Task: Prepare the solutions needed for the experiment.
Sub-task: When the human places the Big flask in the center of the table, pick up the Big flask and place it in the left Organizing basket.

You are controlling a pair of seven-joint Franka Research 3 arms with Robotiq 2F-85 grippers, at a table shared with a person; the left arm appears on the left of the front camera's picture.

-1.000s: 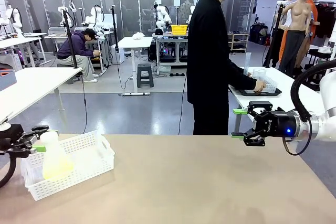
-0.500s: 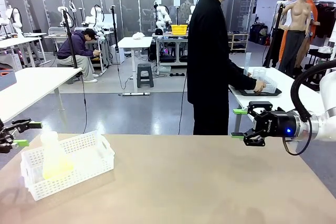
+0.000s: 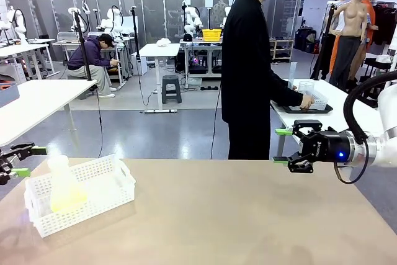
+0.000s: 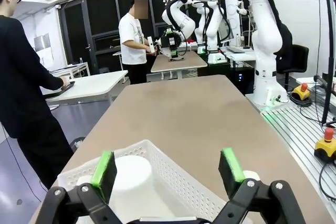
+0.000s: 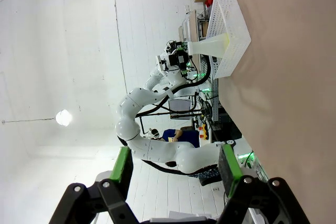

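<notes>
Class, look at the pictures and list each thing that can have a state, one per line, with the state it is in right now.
Flask: upright in the basket, a little yellow-green solution at the bottom, not gripped.
White basket: resting on the table near its left edge.
Left pincer: open, empty, beside the basket, apart from the flask.
Right pincer: open, empty, held above the table's far right edge.

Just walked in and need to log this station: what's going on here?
A flask with a little yellow-green liquid stands in a white basket at the table's left end. The left gripper hangs open just beside the basket, holding nothing. The right gripper hovers open and empty over the table's far right edge. A person in black stands turned away, hands at a tray on another table.
</notes>
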